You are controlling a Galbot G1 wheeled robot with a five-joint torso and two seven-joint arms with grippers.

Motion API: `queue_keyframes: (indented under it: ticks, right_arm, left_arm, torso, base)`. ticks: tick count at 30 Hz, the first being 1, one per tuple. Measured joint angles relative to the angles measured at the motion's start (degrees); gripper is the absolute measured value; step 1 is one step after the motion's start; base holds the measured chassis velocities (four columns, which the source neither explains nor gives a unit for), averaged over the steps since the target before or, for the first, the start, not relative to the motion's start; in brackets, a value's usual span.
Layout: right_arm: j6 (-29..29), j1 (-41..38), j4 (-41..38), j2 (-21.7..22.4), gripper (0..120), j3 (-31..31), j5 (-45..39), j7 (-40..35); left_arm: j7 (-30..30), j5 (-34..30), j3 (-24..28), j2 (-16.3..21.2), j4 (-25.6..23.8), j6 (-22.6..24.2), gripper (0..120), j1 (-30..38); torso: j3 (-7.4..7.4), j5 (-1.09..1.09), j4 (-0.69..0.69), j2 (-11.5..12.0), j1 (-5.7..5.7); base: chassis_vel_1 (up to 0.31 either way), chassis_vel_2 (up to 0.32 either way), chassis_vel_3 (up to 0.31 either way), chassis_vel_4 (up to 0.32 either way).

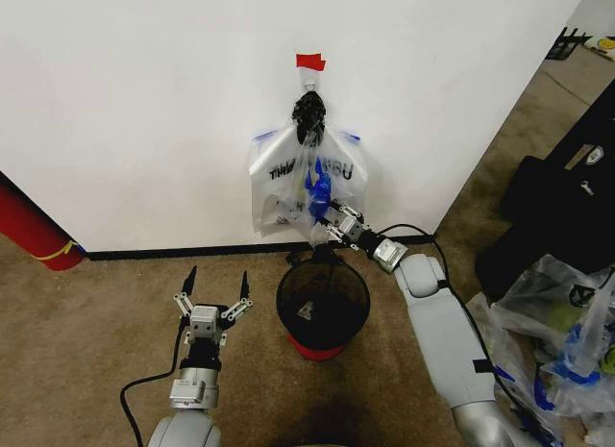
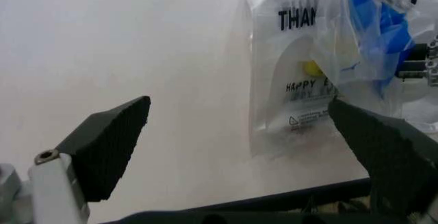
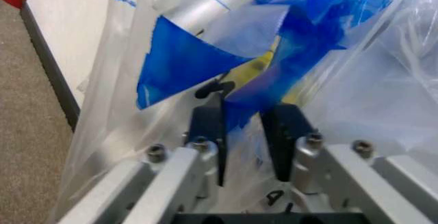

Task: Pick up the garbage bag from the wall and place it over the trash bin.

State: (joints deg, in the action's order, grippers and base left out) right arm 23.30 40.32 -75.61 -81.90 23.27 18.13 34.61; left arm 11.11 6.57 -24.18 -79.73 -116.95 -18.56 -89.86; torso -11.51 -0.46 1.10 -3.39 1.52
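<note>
Two pads of the right gripper (image 3: pixel 241 137) are closing on the garbage bag (image 1: pixel 288 183), best lifted gently off the wall (image 1: pixel 144 101), while the left gripper (image 1: pixel 213 285) is spread.

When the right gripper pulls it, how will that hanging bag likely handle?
The garbage bag looks thin and crumpled, so probably floppy and light. Its film bunches between the right gripper fingers, so it may slip or stretch. It will likely sag toward the trash bin.
</note>
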Motion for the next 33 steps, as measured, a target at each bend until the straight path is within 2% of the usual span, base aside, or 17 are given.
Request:
queue_keyframes:
  ticks: [3, 4, 7, 10, 11, 17, 18, 19, 22, 26, 28, 30, 32, 33]
  right_arm:
    - [-0.2, 0.5, -0.7, 0.1, 7, 0.3, -0.5, -0.3]
    - [-0.4, 1.2, -1.8, 0.3, 0, 0.5, -1.7, -0.5]
    - [-1.0, 4.4, -5.1, 1.0, 0, 0.4, -6.8, -2.8]
    - [-2.2, 8.7, -9.9, 2.7, 0, -1.3, -14.7, -9.2]
    - [-2.2, 8.7, -9.9, 2.7, 0, -1.3, -14.7, -9.2]
    - [-4.2, 16.3, -19.5, 7.9, 0, -3.2, -36.5, -22.3]
    - [-4.2, 17.6, -21.0, 9.0, 0, -3.2, -41.1, -23.3]
    - [-4.2, 17.6, -21.0, 9.0, 0, -3.2, -41.1, -23.3]
    - [-3.7, 21.7, -24.2, 11.4, 0, -1.9, -50.3, -24.1]
    - [-2.4, 26.2, -26.0, 12.3, 0, -0.2, -53.7, -24.0]
    - [-2.2, 26.7, -26.2, 12.0, 0, 0.1, -53.7, -23.6]
    - [-1.7, 27.2, -26.2, 10.8, 0, 0.4, -53.4, -23.1]
    - [-0.7, 27.5, -26.1, 8.7, 0, 0.5, -52.4, -21.5]
    - [-0.7, 27.5, -26.1, 8.7, 0, 0.5, -52.4, -21.5]
  left_arm:
    - [0.0, -0.1, -0.1, 0.0, 0.1, 0.0, 100, 0.1]
    - [0.0, -0.3, -0.1, 0.0, 0.1, 0.0, 100, 0.3]
    - [-0.3, -1.0, 0.1, 0.3, 0.1, 0.3, 100, 0.9]
    - [-0.9, -2.0, 1.4, 1.5, -0.4, 1.4, 100, 2.3]
    - [-0.9, -2.0, 1.4, 1.5, -0.4, 1.4, 100, 2.3]
    - [-3.5, -6.4, 5.3, 6.6, -1.8, 2.7, 100, 8.0]
    - [-3.9, -7.7, 5.7, 7.6, -2.1, 2.7, 100, 9.2]
    - [-3.9, -7.7, 5.7, 7.6, -2.1, 2.7, 100, 9.2]
    - [-5.4, -10.8, 7.3, 10.8, -2.6, 2.4, 100, 12.3]
    - [-6.8, -10.0, 8.9, 14.5, -1.6, 0.8, 100, 16.0]
    - [-6.9, -9.1, 9.6, 15.0, -1.3, 1.0, 100, 16.9]
    - [-6.9, -6.8, 10.6, 15.0, -0.8, 1.6, 100, 17.9]
    - [-7.0, -1.8, 12.4, 13.7, 0.3, 2.4, 100, 19.1]
    - [-7.0, -1.8, 12.4, 13.7, 0.3, 2.4, 100, 19.1]
  torso:
    - [0.00, 0.00, 0.00, 0.0, 0.00]
    - [0.00, 0.00, 0.00, 0.0, 0.00]
    - [0.00, 0.01, -0.01, 0.0, 0.00]
    - [0.00, 0.01, 0.02, 0.0, 0.00]
    - [0.00, 0.01, 0.02, 0.0, 0.00]
    - [0.00, 0.00, 0.02, 0.0, 0.00]
    - [0.00, 0.01, 0.02, 0.0, 0.00]
    - [0.00, 0.01, 0.02, 0.0, 0.00]
    - [0.00, 0.00, 0.01, 0.0, 0.00]
    - [0.00, 0.01, 0.02, 0.0, 0.00]
    - [0.00, 0.01, 0.01, 0.0, 0.00]
    - [0.00, 0.00, 0.00, 0.0, 0.00]
    - [0.00, 0.00, 0.00, 0.0, 0.00]
    - [0.00, 0.00, 0.00, 0.0, 0.00]
  base:
    - [0.000, 0.000, 0.000, 0.000]
    - [0.000, 0.000, 0.000, 0.000]
    - [0.000, 0.000, 0.000, 0.000]
    - [0.000, 0.000, 0.000, 0.000]
    - [0.000, 0.000, 0.000, 0.000]
    - [0.000, 0.000, 0.000, 0.000]
    - [0.000, 0.000, 0.000, 0.000]
    - [0.000, 0.000, 0.000, 0.000]
    - [0.000, 0.000, 0.000, 0.000]
    - [0.000, 0.000, 0.000, 0.000]
    - [0.000, 0.000, 0.000, 0.000]
    - [0.000, 0.000, 0.000, 0.000]
    - [0.000, 0.000, 0.000, 0.000]
    - [0.000, 0.000, 0.000, 0.000]
